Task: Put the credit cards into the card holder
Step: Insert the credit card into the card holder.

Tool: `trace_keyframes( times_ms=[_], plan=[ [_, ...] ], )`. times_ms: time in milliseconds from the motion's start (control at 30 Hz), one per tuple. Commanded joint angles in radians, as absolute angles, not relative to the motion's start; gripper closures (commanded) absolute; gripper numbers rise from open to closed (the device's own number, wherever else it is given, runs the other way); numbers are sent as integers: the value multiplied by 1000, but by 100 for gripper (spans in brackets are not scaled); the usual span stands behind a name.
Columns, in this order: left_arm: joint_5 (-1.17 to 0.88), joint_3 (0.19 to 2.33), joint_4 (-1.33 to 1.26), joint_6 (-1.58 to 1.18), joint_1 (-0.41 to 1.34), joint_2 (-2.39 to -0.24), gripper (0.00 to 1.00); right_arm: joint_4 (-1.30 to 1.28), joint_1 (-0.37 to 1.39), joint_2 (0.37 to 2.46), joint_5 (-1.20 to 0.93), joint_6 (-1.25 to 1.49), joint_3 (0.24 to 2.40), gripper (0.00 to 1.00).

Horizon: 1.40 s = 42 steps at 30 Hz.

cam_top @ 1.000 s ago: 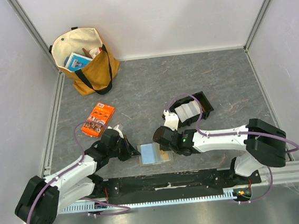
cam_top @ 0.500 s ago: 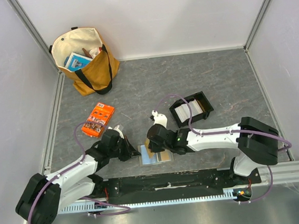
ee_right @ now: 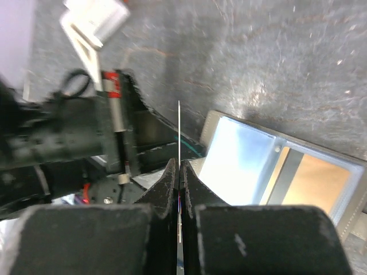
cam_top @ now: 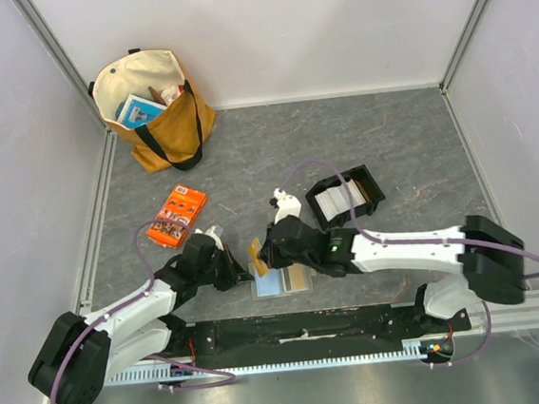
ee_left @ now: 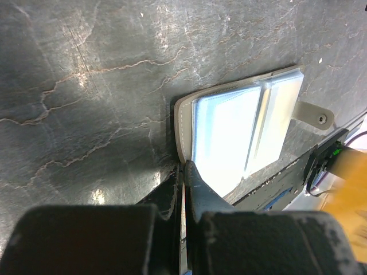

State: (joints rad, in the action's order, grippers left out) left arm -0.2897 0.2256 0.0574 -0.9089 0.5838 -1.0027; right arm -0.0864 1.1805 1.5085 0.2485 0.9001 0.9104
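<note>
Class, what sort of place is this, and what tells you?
Probably a robotics test cell: left arm and right arm bolted to a rail, pale walls enclosing a grey table, props like a tote bag.

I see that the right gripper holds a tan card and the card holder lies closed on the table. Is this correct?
Not quite. The card holder lies open on the table, not closed; the left wrist view shows its inside. The rest is correct: the right gripper holds a tan card.

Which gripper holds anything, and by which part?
Right gripper pinches a tan card by the middle of a long side. Left gripper, shut, rests at the edge of the card holder; grip unclear.
</note>
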Motion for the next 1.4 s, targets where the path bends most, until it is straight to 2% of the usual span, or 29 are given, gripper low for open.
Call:
trace_keyframes(
  times_ms=[0,167,267,367,433,600,700,967,1367],
  plan=[
    [-281,215,31,-930,580,-1003,98,-101,1163,1358,357,890,864,100],
    [-282,224,34,-925,580,-1003,98,-62,1135,1318,348,943,718,100],
    [-284,225,40,-920,581,-1003,98,69,1134,1284,311,940,615,100],
    [-281,225,43,-919,580,-1000,98,175,1134,1237,290,950,520,94],
    [-279,224,43,-919,580,-1002,98,224,1134,1206,298,945,474,94],
    [-279,221,40,-923,580,-1002,98,213,1117,1198,264,979,466,97],
    [-279,224,41,-923,580,-1002,98,329,1112,1239,223,1043,422,100],
    [-279,224,46,-922,580,-997,98,498,1114,1319,201,1146,356,100],
    [-281,222,43,-925,580,-999,98,540,1114,1362,212,1195,324,100]
  ],
)
